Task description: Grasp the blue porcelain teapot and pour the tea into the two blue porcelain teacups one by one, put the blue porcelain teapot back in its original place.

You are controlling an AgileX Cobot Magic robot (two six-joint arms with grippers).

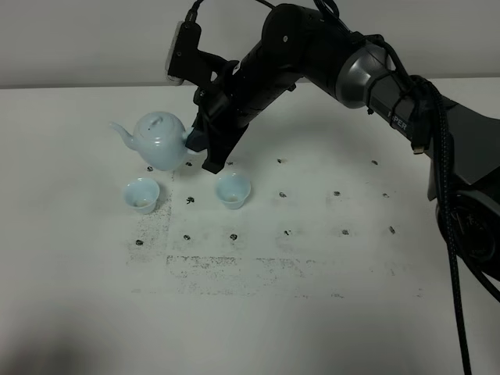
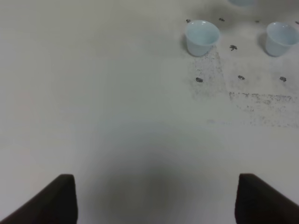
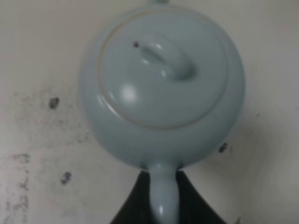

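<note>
We see the blue porcelain teapot (image 1: 158,141) at the far left of the speckled patch on the white table (image 1: 328,328). It is upright, with its lid (image 3: 163,70) seated and its spout pointing left in the high view. The lid hides whatever the pot holds. The right gripper (image 1: 199,148) has its jaws closed on the loop handle (image 3: 163,200) — the wrist view shows the handle pinched between two dark fingers. The pot's base hangs clear above the table.

Just in front of the pot stand the two teacups, both upright and apart from each other. The left teacup (image 1: 141,194) sits under the spout side, and the right teacup (image 1: 233,190) sits just beside the gripper's tip. Their insides look pale; the left one shows a darker patch low inside — tea or shadow, we cannot say.

The left gripper (image 2: 156,200) hovers over bare table away from the cups, its jaws spread wide with nothing between them.
</note>
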